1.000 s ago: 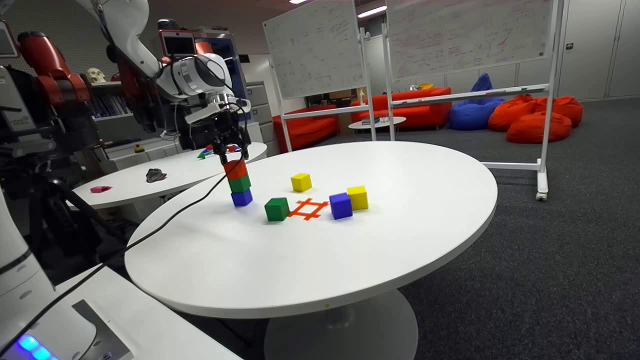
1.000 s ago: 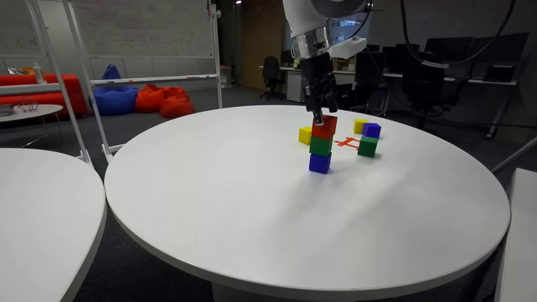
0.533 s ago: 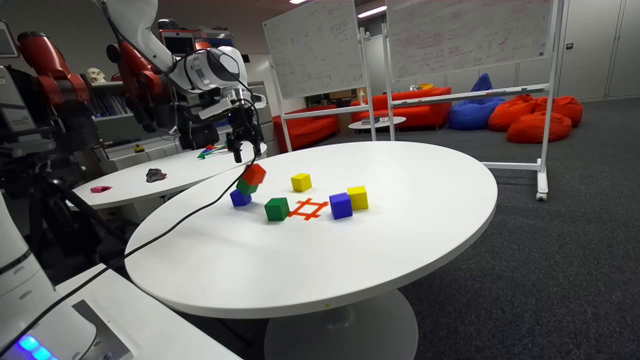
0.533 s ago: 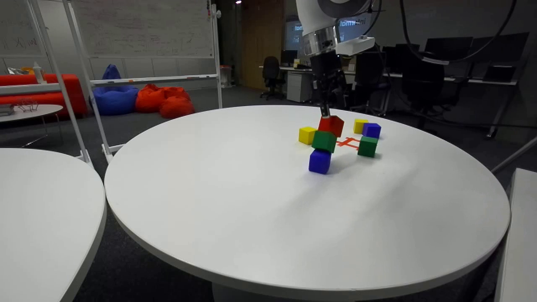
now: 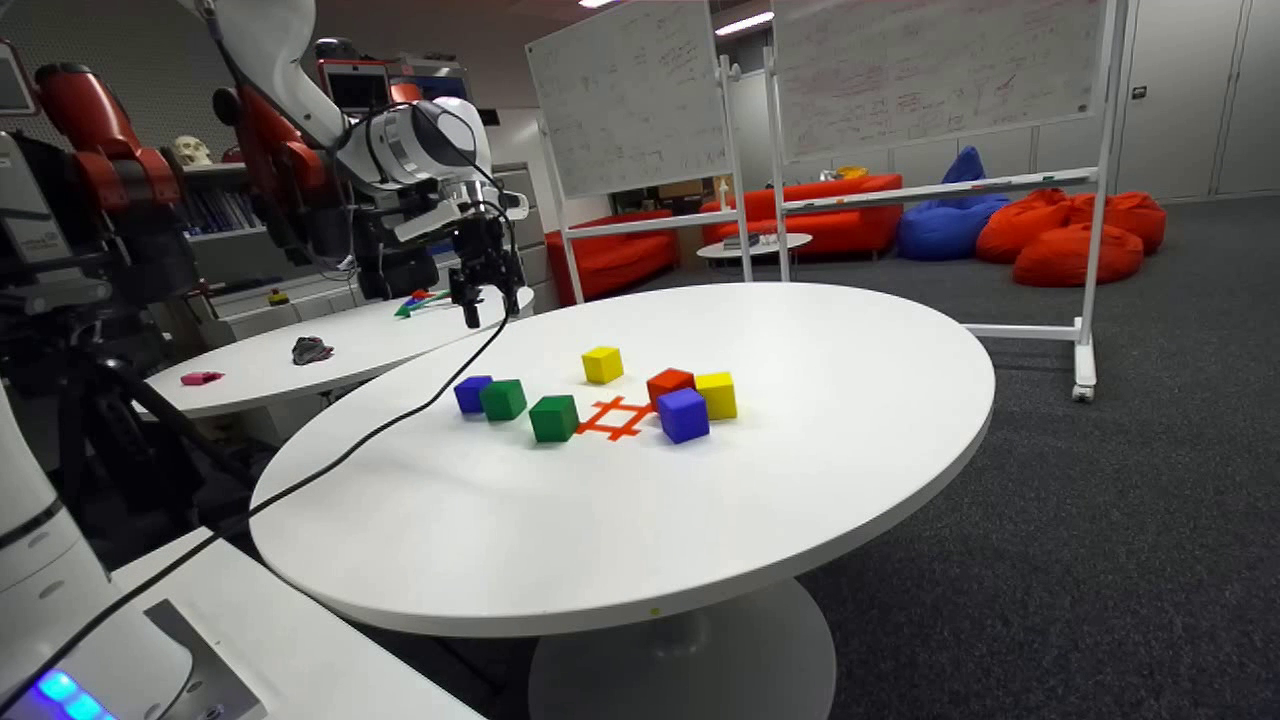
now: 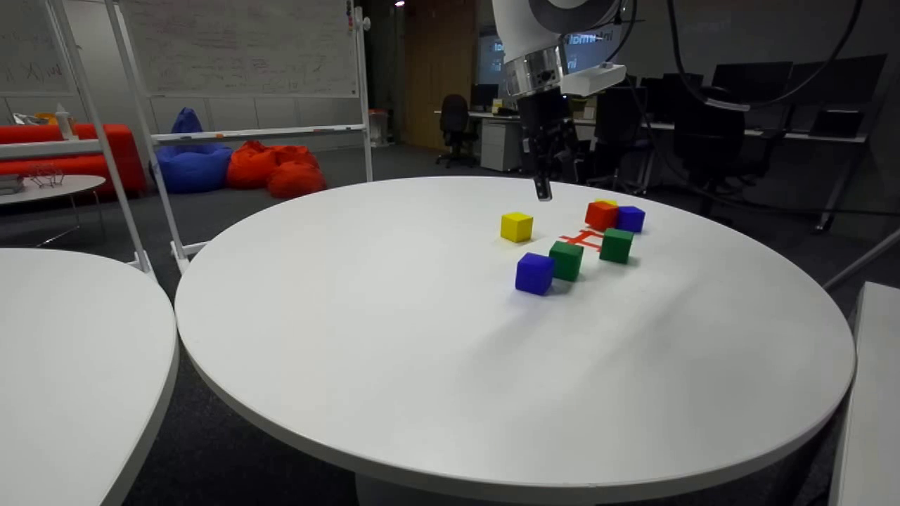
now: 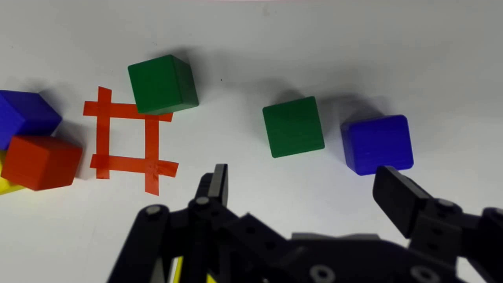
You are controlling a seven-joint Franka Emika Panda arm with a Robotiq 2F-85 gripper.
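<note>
My gripper [image 7: 301, 171] stands open above the white table, nothing between its fingers. In the wrist view a green cube [image 7: 294, 127] and a blue cube [image 7: 381, 143] lie just beyond the fingertips. The right finger [image 7: 399, 196] overlaps the blue cube's edge in the picture, but in an exterior view the gripper [image 5: 492, 314] hangs well above the cubes. A second green cube [image 7: 157, 84] covers a corner of a red tape square [image 7: 103, 133]. A red cube [image 6: 601, 215] sits against or very near another blue cube [image 6: 631, 219] and a yellow cube [image 5: 716, 396].
Another yellow cube [image 6: 517, 228] stands alone, partly hidden behind the gripper in the wrist view. A black cable [image 5: 370, 430] hangs across an exterior view. The round table's edge [image 5: 800, 560] curves around the cubes; a second table [image 5: 250, 350] adjoins it.
The red, green and blue stack has toppled. Red fell across to the far blue and yellow cubes; green dropped beside its blue cube. My gripper, open throughout, shifted right in an exterior view.
</note>
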